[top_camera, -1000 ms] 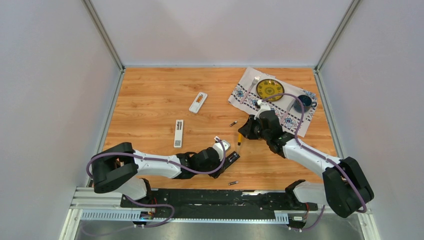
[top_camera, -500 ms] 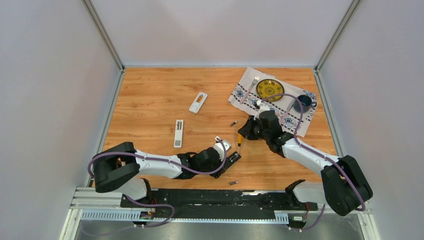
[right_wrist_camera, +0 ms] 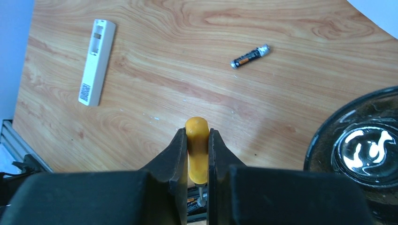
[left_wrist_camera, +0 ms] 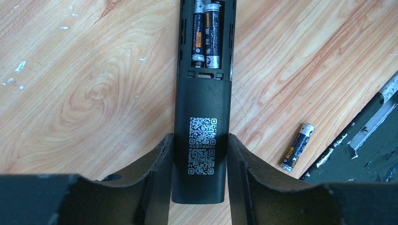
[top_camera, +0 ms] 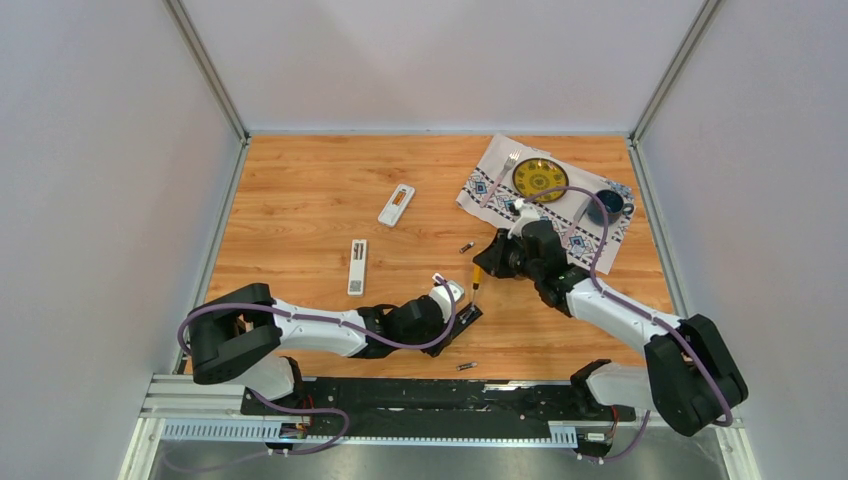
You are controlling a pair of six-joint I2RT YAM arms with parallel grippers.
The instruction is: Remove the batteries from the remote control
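Between the fingers of the left pincer, its arm stretched low along the table, sits the pinched black plastic remote control (QR label up). Two dark cylindrical batteries lie in its open bay just ahead. With its wrist bent downward, the right pincer clamps a yellow-handled screwdriver, tip toward that bay.

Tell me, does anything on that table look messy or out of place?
Yes: a loose battery lies on the wood near the patterned cloth, and a second battery by the front edge. The black remote has its back open with two batteries still inside; white flecks dot the wood.
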